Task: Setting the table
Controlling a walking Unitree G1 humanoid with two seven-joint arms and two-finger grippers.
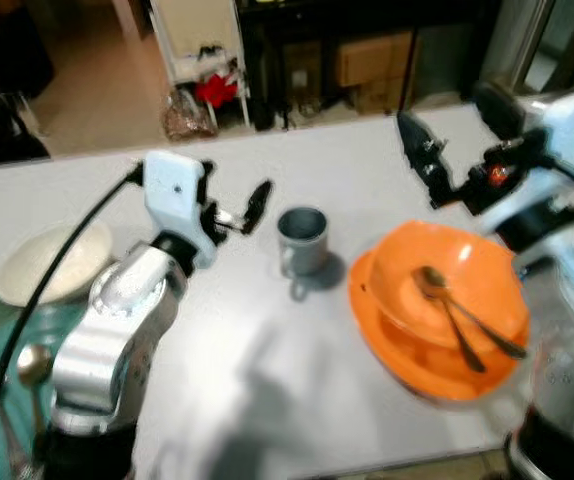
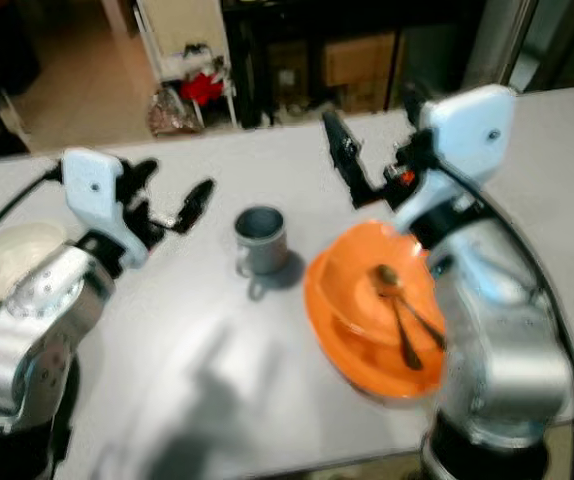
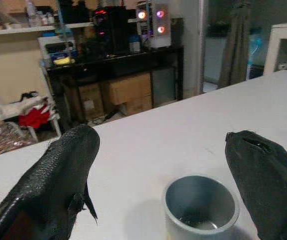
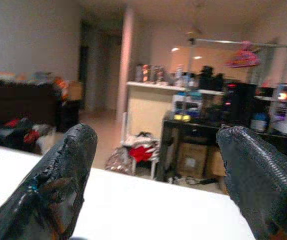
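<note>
A grey metal cup [image 1: 302,240], cylindrical with a dull sheen, is seen standing upright on the smooth white table [image 1: 367,160], just ahead of the left gripper [image 3: 158,165], whose rough black fingers are held wide apart with nothing between them. A glossy orange bowl [image 1: 447,285], round and shallow, is nested on an orange plate [image 1: 387,340] below and near the right gripper [image 2: 352,170]; two metal spoons [image 1: 447,305] lie in it. That gripper's fingers are likewise spread and empty.
</note>
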